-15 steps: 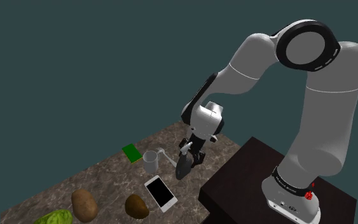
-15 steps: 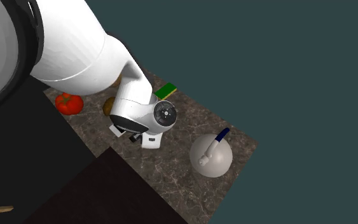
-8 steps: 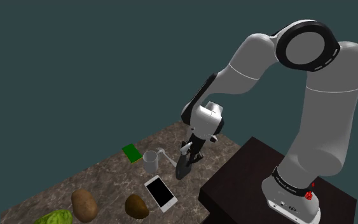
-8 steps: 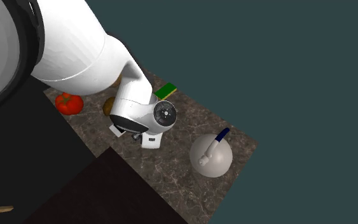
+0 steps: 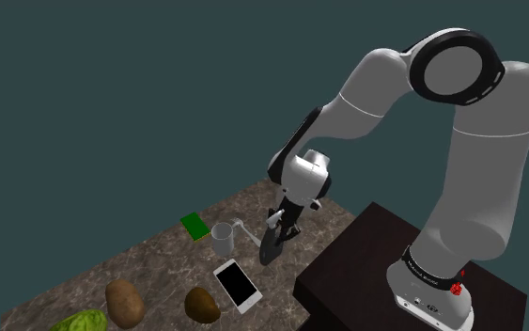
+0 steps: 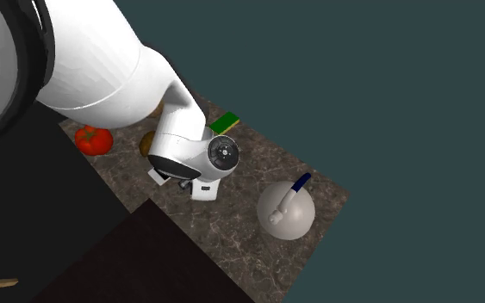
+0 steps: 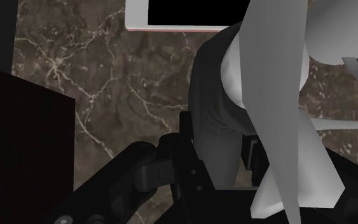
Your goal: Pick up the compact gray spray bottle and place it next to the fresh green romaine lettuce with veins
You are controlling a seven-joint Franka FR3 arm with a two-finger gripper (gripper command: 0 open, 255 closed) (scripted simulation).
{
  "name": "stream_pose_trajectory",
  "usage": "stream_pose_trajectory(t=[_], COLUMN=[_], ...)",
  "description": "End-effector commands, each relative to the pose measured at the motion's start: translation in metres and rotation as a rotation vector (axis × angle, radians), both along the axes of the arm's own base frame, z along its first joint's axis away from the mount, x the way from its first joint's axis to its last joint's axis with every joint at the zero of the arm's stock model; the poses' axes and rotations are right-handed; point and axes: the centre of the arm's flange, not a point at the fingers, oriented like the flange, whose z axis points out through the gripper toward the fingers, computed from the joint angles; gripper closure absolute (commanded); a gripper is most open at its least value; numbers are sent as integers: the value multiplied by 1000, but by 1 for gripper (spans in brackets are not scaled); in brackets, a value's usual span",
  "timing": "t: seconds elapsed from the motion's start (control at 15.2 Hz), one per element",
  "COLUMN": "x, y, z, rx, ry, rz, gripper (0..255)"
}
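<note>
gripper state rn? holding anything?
Gripper: closed on the dark gray spray bottle.

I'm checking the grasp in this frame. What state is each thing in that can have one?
gripper: shut on the spray bottle.
spray bottle: upright, clasped by the gripper.
phone: lying flat.
mug: upright, mouth up.
kettle: upright, standing free of the arm.
</note>
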Motion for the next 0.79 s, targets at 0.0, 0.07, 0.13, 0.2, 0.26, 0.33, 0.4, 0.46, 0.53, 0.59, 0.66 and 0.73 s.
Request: stream_pose_trajectory(t=[0.0,0.07,0.13,0.2,0.26,0.33,0.4,0.46,0.53,0.59,0.66,0.73], x=[0,0,0,0,0,0,0,0,0,0,0,0], y=[0,0,0,0,0,0,0,0,0,0,0,0], z=[8,13,19,24,29,35,40,45,50,56,61,66], rx=[0,0,0,0,0,0,0,0,0,0,0,0], ry=[0,0,0,0,0,0,0,0,0,0,0,0], rz=[0,0,0,0,0,0,0,0,0,0,0,0], gripper=[255,255,255,255,255,255,255,255,255,255,255,255])
